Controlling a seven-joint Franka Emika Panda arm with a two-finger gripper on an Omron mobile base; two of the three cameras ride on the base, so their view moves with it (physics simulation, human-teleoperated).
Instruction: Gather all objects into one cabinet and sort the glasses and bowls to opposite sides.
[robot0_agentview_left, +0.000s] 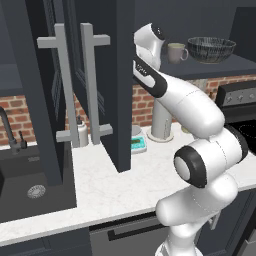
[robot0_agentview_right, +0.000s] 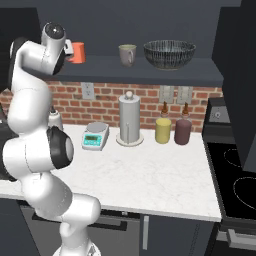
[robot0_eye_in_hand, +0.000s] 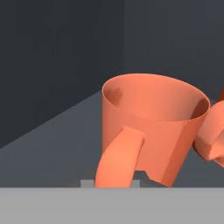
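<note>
The orange mug (robot0_agentview_right: 77, 52) stands upright at the left end of the open cabinet shelf (robot0_agentview_right: 150, 71); whether it rests on the shelf or hangs just above it I cannot tell. My gripper (robot0_agentview_right: 70, 49) is beside it on its left. In the hand view the orange mug (robot0_eye_in_hand: 153, 127) is close up, and my gripper (robot0_eye_in_hand: 112, 183) is shut on its handle. Farther right on the same shelf are the grey-beige mug (robot0_agentview_right: 127, 54) and the wide dark patterned bowl (robot0_agentview_right: 169, 53). The left base view also has the grey-beige mug (robot0_agentview_left: 176, 52) and the bowl (robot0_agentview_left: 211, 49).
Open cabinet doors (robot0_agentview_left: 95, 85) with long grey handles hang left of the arm. On the counter are a paper towel holder (robot0_agentview_right: 129, 120), a scale (robot0_agentview_right: 96, 135), a yellow canister (robot0_agentview_right: 163, 130) and a maroon canister (robot0_agentview_right: 182, 131). A sink (robot0_agentview_left: 30, 175) lies left, a stove (robot0_agentview_right: 235, 175) right.
</note>
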